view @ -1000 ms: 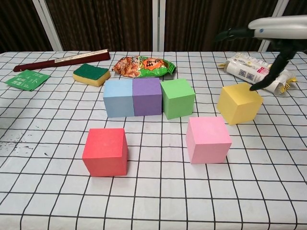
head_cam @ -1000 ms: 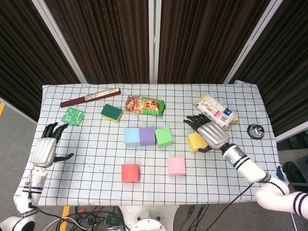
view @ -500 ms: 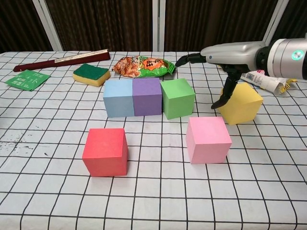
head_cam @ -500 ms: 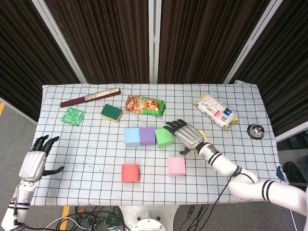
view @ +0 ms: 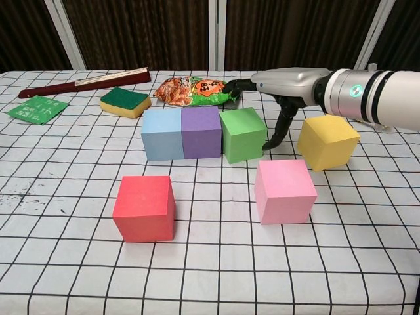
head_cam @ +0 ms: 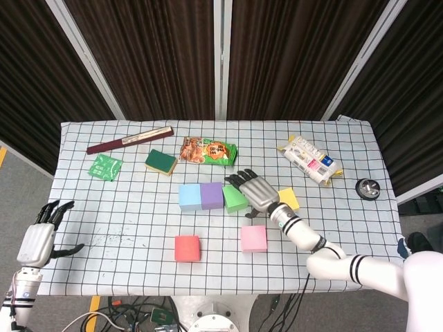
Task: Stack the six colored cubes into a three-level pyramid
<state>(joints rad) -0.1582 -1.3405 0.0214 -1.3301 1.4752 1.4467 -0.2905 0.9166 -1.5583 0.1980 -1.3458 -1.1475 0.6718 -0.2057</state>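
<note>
Right hand [head_cam: 256, 191] hovers over the green cube [view: 243, 134] w/ fingers spread, holding nothing. Left hand [head_cam: 36, 241] is off the counter [head_cam: 124, 214] edge, open too.

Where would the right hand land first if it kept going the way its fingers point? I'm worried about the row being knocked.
Probably the green cube: the right hand hovers at its right edge, fingers aimed past its back toward the snack packet. Height is unclear.
</note>
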